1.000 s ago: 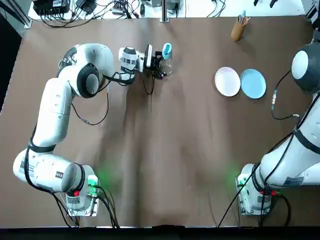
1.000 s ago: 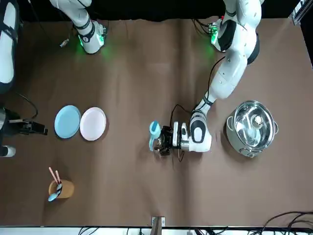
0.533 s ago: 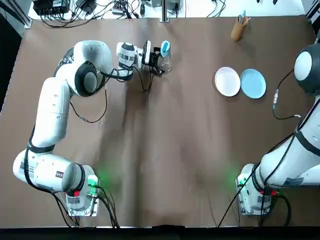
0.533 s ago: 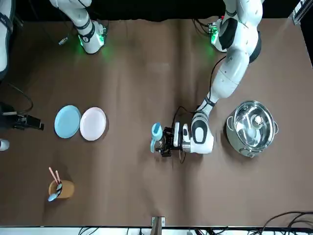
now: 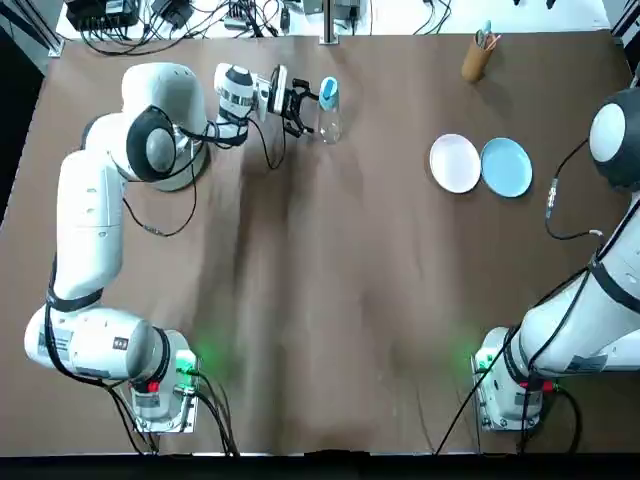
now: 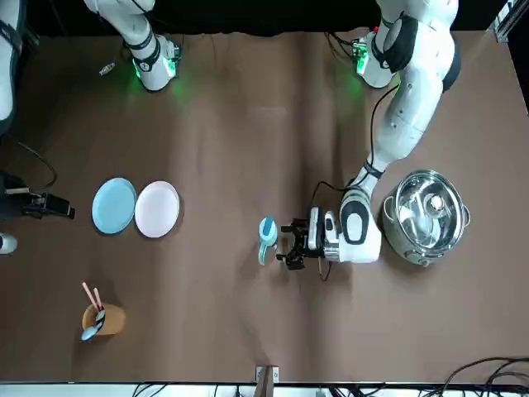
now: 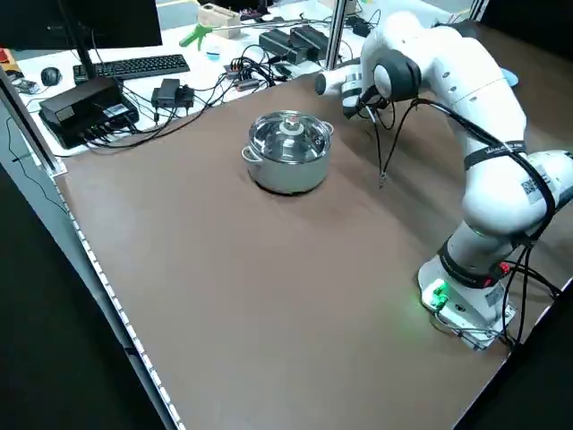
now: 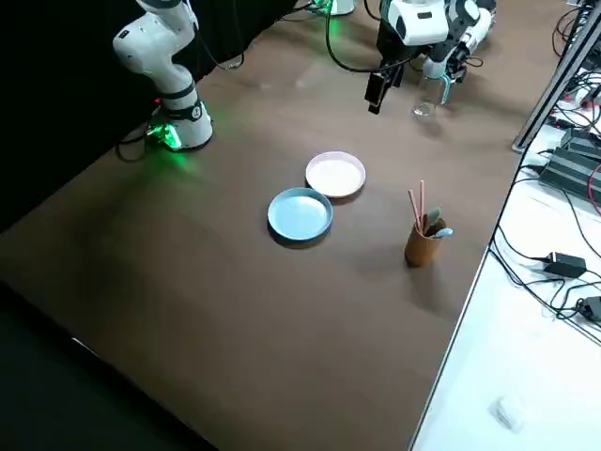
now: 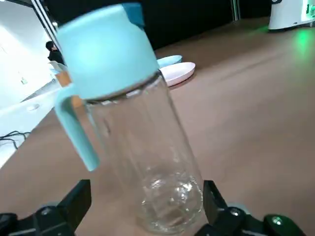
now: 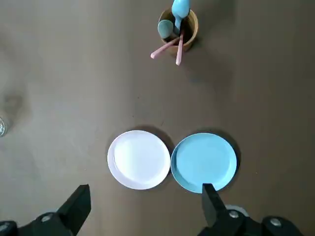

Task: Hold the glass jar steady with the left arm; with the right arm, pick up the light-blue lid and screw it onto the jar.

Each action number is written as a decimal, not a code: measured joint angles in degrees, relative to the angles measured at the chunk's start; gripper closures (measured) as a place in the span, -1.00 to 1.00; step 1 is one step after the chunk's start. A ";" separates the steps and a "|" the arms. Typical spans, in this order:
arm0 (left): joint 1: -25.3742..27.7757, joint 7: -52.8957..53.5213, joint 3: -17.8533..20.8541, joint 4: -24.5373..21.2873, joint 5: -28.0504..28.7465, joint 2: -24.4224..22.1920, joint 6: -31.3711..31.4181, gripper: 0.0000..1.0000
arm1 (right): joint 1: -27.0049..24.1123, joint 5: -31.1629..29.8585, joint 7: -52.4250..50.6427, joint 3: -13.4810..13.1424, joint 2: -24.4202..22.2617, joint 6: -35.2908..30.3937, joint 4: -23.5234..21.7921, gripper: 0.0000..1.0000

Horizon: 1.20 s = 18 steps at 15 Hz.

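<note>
The glass jar (image 5: pixel 328 118) stands upright near the far edge of the table, with the light-blue lid (image 5: pixel 327 92) sitting on its mouth. In the left wrist view the lid (image 9: pixel 106 49) caps the jar (image 9: pixel 147 162), and a blue handle hangs down one side. My left gripper (image 5: pixel 297 101) is open just beside the jar, lying level, with its fingers apart from the glass. In the front view the left gripper (image 6: pixel 291 246) stands a small gap from the jar (image 6: pixel 266 241). My right gripper (image 10: pixel 145 189) is open and holds nothing, high over the plates at the table's right edge.
A steel pot (image 6: pixel 426 217) with a lid sits close by the left wrist. A white plate (image 5: pixel 455 162) and a blue plate (image 5: pixel 506 166) lie side by side on the right. A brown cup of utensils (image 5: pixel 477 55) stands at the far right corner. Cables run along the far edge.
My left gripper, shut on the jar a second ago, has let go and drawn back toward the robot's left. The jar ended a little farther back. The right arm barely moved.
</note>
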 joint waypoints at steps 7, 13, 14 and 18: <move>1.88 -32.04 2.06 -2.48 5.96 -6.97 -2.65 -1.00 | -0.17 -1.16 0.00 -0.28 -3.77 -1.62 -0.04 -1.00; 4.64 -75.18 2.11 -2.96 15.60 -12.18 -7.86 -1.00 | -0.13 -1.62 0.00 -0.10 -9.79 2.45 -9.17 -1.00; 4.93 -81.70 2.12 -2.97 17.75 -13.09 -8.15 -1.00 | -0.13 -1.64 0.00 -0.10 -10.33 2.49 -10.03 -1.00; 5.60 -99.72 2.22 -3.46 27.52 -17.19 -8.86 -1.00 | -0.08 -1.66 -0.04 0.22 -11.28 0.82 -10.84 -1.00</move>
